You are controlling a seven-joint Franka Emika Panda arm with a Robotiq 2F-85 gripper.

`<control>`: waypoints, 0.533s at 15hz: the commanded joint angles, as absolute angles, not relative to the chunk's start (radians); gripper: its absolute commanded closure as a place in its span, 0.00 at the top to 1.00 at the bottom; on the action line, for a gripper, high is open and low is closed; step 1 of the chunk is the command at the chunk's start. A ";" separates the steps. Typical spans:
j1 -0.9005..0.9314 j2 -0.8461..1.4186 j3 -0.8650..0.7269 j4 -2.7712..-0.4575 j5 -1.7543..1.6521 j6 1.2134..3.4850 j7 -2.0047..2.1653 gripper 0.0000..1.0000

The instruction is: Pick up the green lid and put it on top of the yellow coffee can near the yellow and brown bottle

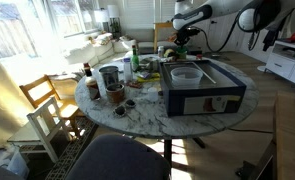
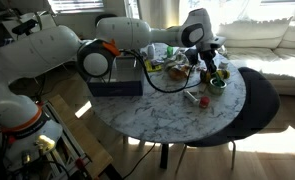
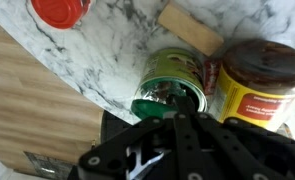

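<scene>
Pincer (image 3: 173, 116) apparently gripping green lid (image 3: 147, 106), against a green can (image 3: 184, 74), yellow can (image 3: 259, 98) just beside it

Bright window daylight, blurry wrist view

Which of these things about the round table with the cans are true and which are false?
1. The white marble table is round. True.
2. The round red lid lies on the wooden floor. False: it lies on the marble table.
3. The yellow can with the brown lid stands right beside the green metal can. True.
4. The big dark blue box sits on a chair. False: it sits on the table.
</scene>
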State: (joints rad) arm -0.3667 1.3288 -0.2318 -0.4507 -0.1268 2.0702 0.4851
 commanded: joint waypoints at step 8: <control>-0.366 1.271 -0.174 -0.476 -0.116 1.989 0.004 0.00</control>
State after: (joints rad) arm -0.3549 1.2943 -0.2109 -0.4508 -0.1274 1.9925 0.1588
